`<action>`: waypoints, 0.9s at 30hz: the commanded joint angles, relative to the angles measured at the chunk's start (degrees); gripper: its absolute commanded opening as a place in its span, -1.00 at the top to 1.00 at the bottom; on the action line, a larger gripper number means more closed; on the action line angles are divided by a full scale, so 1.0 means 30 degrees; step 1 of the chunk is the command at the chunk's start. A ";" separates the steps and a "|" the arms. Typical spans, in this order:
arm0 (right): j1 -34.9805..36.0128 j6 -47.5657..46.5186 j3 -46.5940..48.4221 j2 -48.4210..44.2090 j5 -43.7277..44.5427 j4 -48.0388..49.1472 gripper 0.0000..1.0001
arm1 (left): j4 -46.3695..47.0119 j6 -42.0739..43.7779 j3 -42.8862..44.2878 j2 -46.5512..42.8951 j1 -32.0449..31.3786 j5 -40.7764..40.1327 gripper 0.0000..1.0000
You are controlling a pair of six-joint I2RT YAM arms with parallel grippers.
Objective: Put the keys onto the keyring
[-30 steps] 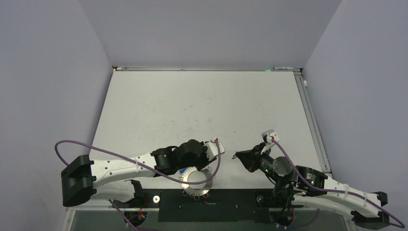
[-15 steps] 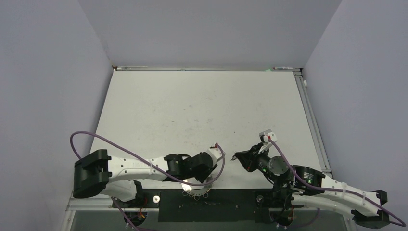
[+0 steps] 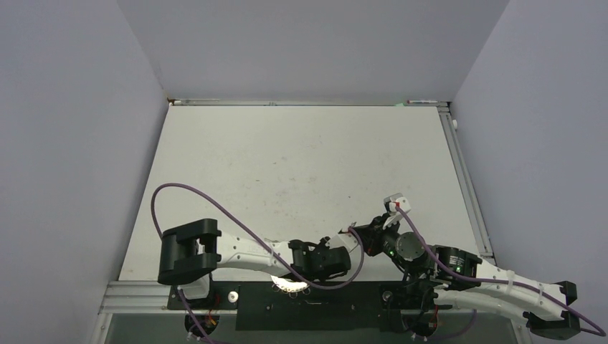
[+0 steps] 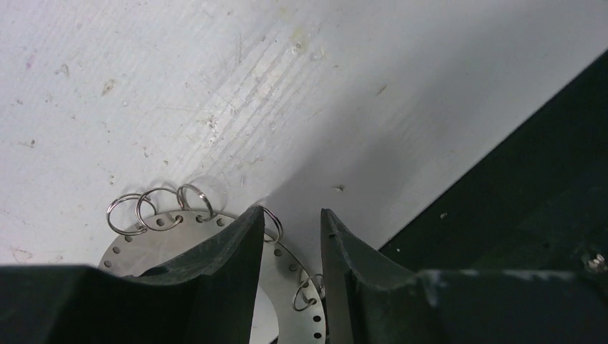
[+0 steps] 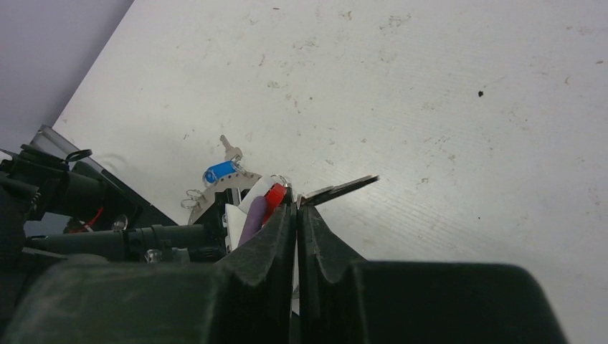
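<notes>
Black strip (image 3: 344, 304): runs along the near edge of the desk (image 5: 430, 107), between the arm bases.
Keyring (image 4: 165, 238): grey perforated metal disc, flat on the desk just beside the black strip. Mostly hidden under the left arm in the top view.
Wire loops (image 4: 154, 204): several small silver ones hang off the keyring's rim, three bunched on the far-left side.
Left gripper (image 4: 291, 211): low over the keyring, fingers apart by a narrow gap. The rim and two loops show in the gap, and the disc runs on under one finger. Nothing looks clamped between the jaws.
Right gripper (image 5: 297, 206): just beyond the left wrist, jaws closed tight. A thin dark sliver juts sideways from the tips, taken to be the dark key (image 5: 340, 188), held clear of the desk.
Blue key (image 5: 219, 173): rests at the keyring's rim, silver end pointing away. Cannot tell whether it is threaded through a loop.
Progress: about midway by my reading. The blue key is at the keyring, perhaps attached. The dark key is gripped but not yet on it.
Left to do: carry the dark key to a free loop and thread it on. Confirm the blue one.
</notes>
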 commanded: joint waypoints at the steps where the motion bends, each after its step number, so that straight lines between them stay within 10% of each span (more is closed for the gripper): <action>1: 0.0135 0.0271 0.0190 -0.0369 0.0391 0.0169 0.90 | -0.1409 -0.0671 0.1677 0.1182 -0.0190 -0.1956 0.37; 17: 0.0319 0.0393 0.0124 -0.0533 0.0491 0.0104 0.90 | -0.5462 -0.2483 0.4040 0.3354 -0.1167 -0.4318 0.46; 27: 0.0406 0.0447 0.0128 -0.0463 0.0589 0.0067 0.90 | -0.5789 -0.2739 0.4402 0.3706 -0.1480 -0.4128 1.00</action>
